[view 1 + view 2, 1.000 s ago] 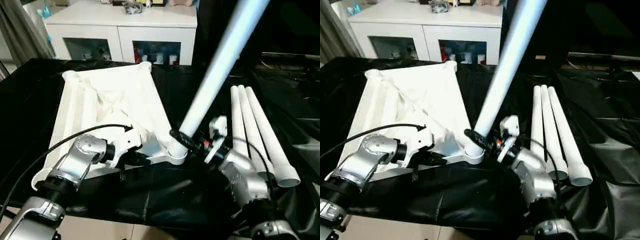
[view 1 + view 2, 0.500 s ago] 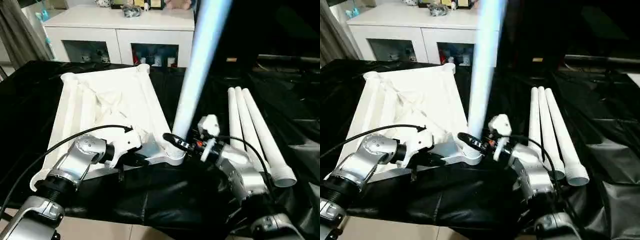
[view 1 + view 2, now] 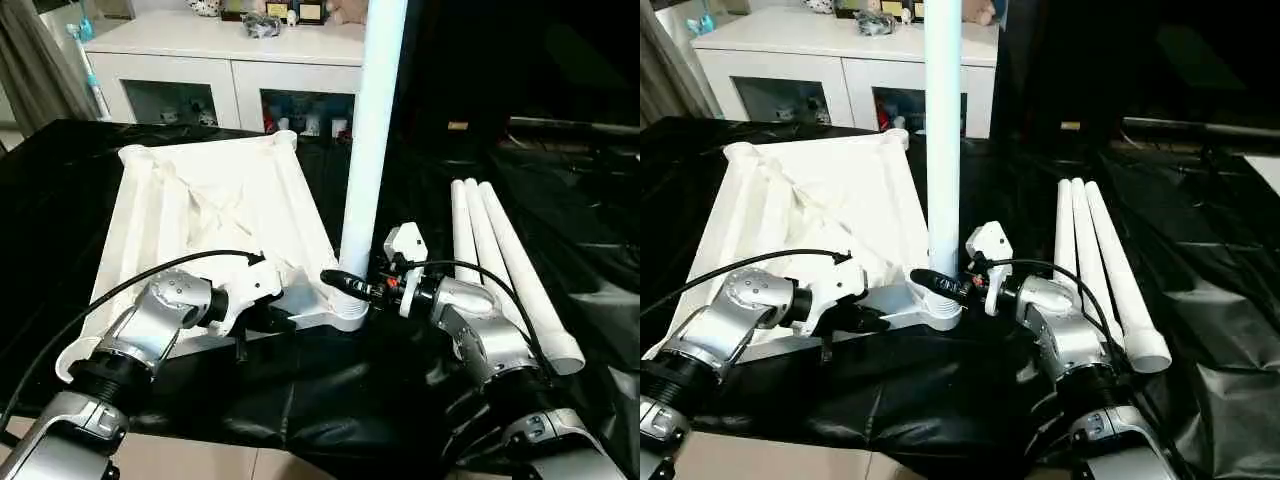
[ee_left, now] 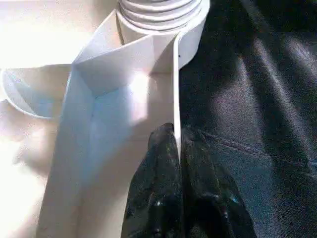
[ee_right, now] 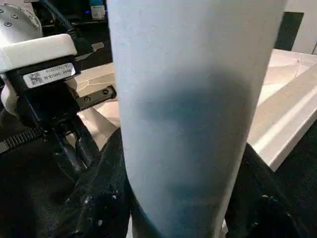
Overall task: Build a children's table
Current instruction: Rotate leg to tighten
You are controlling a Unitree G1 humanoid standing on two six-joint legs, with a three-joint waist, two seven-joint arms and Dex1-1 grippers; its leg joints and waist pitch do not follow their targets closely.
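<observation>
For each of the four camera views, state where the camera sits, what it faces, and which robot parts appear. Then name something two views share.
Left eye view: on the head, looking down at the tabletop; both silver forearms show.
Right eye view: beside it, same scene, three spare legs on the right.
Left wrist view: along the left gripper, pinching the tabletop's rim.
Right wrist view: along the right gripper, clamped on the upright leg.
Shared: both wrist views show the tabletop.

A white cabinet (image 3: pixel 235 60) with glass doors is seen at the back, a grey curtain (image 3: pixel 35 70) beside it, and the work surface is covered by black sheeting (image 3: pixel 580 170).
</observation>
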